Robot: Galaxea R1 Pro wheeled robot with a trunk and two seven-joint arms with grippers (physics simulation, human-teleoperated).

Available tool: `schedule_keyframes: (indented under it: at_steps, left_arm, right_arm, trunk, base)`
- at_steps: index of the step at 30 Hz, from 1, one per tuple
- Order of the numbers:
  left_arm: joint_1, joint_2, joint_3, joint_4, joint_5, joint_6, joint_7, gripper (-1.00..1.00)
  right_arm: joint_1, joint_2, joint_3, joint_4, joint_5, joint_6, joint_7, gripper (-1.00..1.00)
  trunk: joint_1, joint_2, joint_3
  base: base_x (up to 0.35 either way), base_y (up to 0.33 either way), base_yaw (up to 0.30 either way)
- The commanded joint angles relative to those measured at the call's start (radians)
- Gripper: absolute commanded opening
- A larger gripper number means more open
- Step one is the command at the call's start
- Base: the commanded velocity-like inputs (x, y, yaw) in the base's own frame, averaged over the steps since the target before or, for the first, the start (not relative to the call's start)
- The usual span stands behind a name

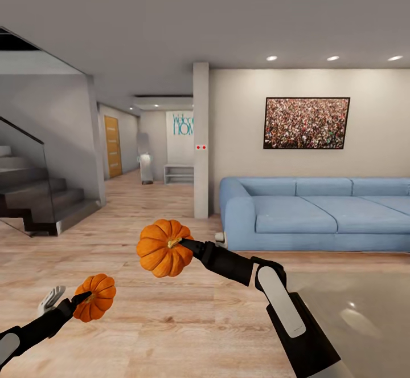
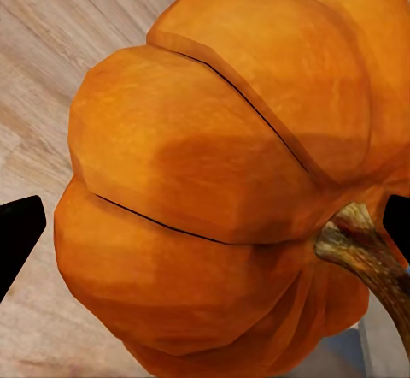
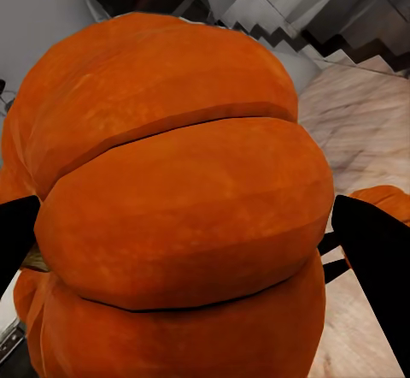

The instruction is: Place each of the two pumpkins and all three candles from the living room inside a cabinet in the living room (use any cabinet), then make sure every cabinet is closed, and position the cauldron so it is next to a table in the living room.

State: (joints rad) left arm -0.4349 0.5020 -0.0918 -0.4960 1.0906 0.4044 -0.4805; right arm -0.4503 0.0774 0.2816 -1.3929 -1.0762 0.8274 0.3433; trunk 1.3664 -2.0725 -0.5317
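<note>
- The left gripper (image 1: 80, 301) grasps a pumpkin (image 1: 95, 297), held low over the wood floor (image 1: 171, 321) at the head view's lower left.
- Close up from the left wrist, this pumpkin (image 2: 231, 181) is bright orange with broad, rounded ribs parted by thin dark grooves; a brown, woody, curved stem (image 2: 371, 262) springs from its crown. Black fingertips (image 2: 17, 237) stand at either side of it.
- The right gripper (image 1: 185, 247) is clenched on the second pumpkin (image 1: 164, 248), carried higher and nearer the middle of the room, in front of the sofa's arm.
- This one looks larger in the head view, squat and deeply lobed, its orange mottled with paler patches; a short tan stem (image 1: 174, 243) points toward the gripper.
- From the right wrist, the second pumpkin (image 3: 179, 215) shows thick stacked ribs between dark fingers (image 3: 371, 267); a slice of the other pumpkin (image 3: 384, 200) peeks past it, with the stairs (image 3: 282, 19) beyond.
- The two pumpkins are apart, neither touching the floor.
- Behind them stand a blue sofa (image 1: 319, 212) under a framed picture (image 1: 306, 122), a white pillar (image 1: 200, 138) and a dark staircase (image 1: 34, 195).
- A grey glossy table (image 1: 364, 309) sits at the lower right, beside the right arm.
</note>
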Motion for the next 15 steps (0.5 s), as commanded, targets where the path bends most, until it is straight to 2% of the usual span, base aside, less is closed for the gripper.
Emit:
schedule_keyframes:
  at_steps: [1, 15]
  left_arm:
    - [-0.001, 0.001, -0.005, 0.000, 0.009, 0.004, -0.001, -1.00]
    - [-0.001, 0.001, -0.005, 0.000, 0.009, 0.004, -0.001, -1.00]
  right_arm:
    - [-0.001, 0.001, -0.001, 0.000, 0.002, 0.004, 0.002, -1.00]
    - [-0.001, 0.001, 0.000, 0.000, 0.001, 0.004, 0.001, -1.00]
  trunk:
    - [-0.004, 0.007, 0.001]
    - [-0.058, 0.105, 0.025]
  base:
    - [0.000, 0.000, 0.000]
    - [0.000, 0.000, 0.000]
